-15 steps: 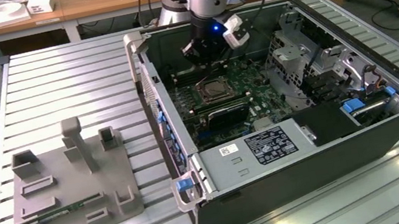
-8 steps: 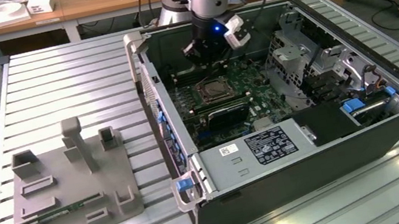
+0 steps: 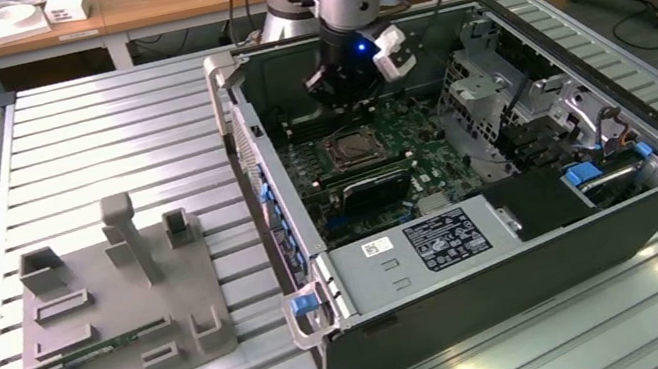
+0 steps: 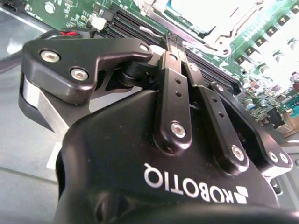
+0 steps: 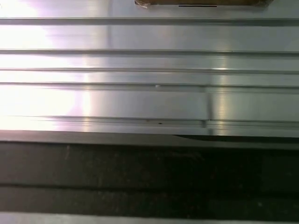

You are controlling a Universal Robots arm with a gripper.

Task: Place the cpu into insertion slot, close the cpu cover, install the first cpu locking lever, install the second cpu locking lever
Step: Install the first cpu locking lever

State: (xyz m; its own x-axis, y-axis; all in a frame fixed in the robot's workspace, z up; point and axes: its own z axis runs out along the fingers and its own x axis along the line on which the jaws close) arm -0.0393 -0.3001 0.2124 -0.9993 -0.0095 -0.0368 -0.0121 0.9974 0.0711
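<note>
gripper hangs from the arm inside the open computer case, low over the green motherboard, at the far end of the board as seen in the exterior view. in the second wrist view the gripper shows its black fingers drawn together to a narrow tip; nothing can be seen between them. the tip stands just above the dark memory slots, beside the socket.

cpu socket sits near the middle of the board, just nearer the exterior view's camera than the gripper. a silvery frame surrounds it, and this is taken as the cpu cover. whether it lies fully flat cannot be told. a dull square within the frame may be the cpu, but this cannot be confirmed. in the second wrist view the socket area is washed out by glare. the locking levers cannot be made out.

at the case's near end lies a grey box with a white label. blue tabs show at the exterior view's right. outside the case, on the ribbed metal table, rests a grey fixture plate, well apart from the gripper. the first wrist view shows the table ribs and a dark case edge.
</note>
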